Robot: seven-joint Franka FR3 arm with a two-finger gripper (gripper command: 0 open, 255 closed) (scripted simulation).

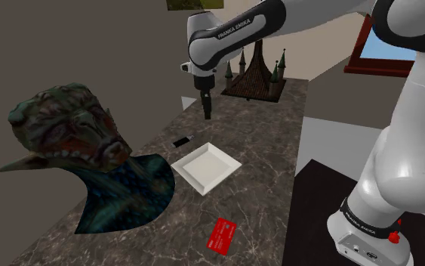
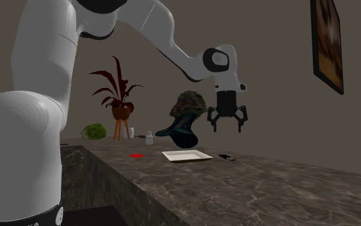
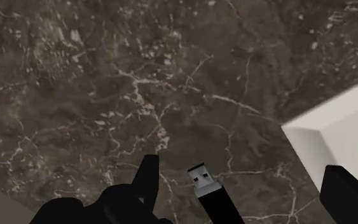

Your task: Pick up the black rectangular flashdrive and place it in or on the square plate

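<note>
A small black flashdrive (image 1: pixel 183 140) with a silver plug lies flat on the dark marble counter (image 1: pixel 256 189), just beyond the white square plate (image 1: pixel 205 167). My gripper (image 1: pixel 206 112) hangs above the counter, a little past the drive, pointing down. In the second exterior view the gripper (image 2: pixel 227 125) is open, well above the flashdrive (image 2: pixel 226 156) and to the right of the plate (image 2: pixel 186 155). In the wrist view the flashdrive (image 3: pixel 210 189) lies between my spread fingers (image 3: pixel 147 179), untouched, with a corner of the plate (image 3: pixel 343 130) beside it.
A large dark monster-head bust (image 1: pixel 90 151) stands at the shoulder view's left, near the plate. A red card (image 1: pixel 222 235) lies on the counter in front of the plate. A dark spired model (image 1: pixel 256 72) stands at the counter's far end.
</note>
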